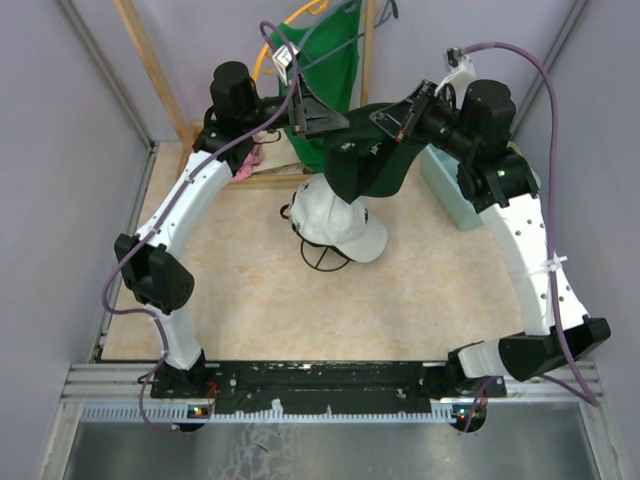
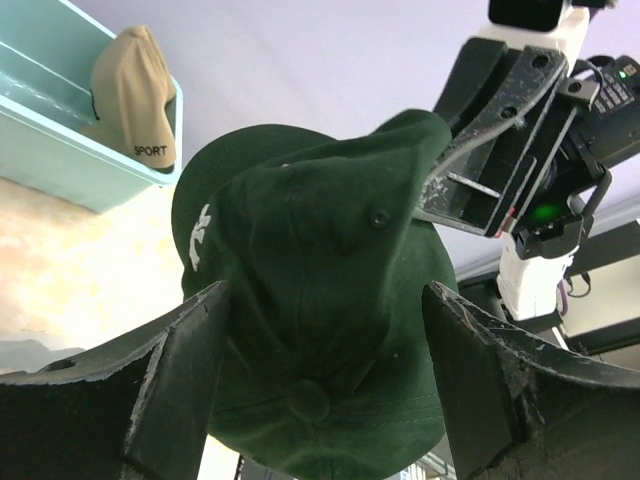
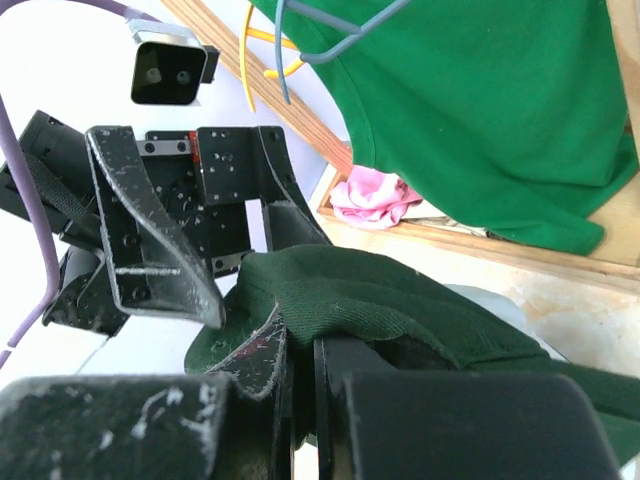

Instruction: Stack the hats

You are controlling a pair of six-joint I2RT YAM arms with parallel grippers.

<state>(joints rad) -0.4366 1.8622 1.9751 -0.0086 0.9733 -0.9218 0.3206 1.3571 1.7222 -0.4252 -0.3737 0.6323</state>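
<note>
**Left:** the left gripper (image 2: 325, 300) is standing wide open, its fingers (image 2: 180, 380) flanking the crown of the green cap (image 1: 365, 165) and holding nothing.

**Centre:** the green cap is hanging in the air between the arms, just behind the white cap (image 1: 340, 225), which is sitting on a black wire stand.

**Right:** the right gripper (image 3: 302, 350) is pinching the green cap's edge between fully closed fingers. Further right, the tan cap (image 2: 135, 90) is sitting in the bin (image 2: 60, 150).

**Step in hand, as judged:** the green cap is being presented for a handover or carried to the stack. The next move is calling for the left fingers to close on the crown or draw clear, and then for the cap to be lowered squarely over the white one.
</note>
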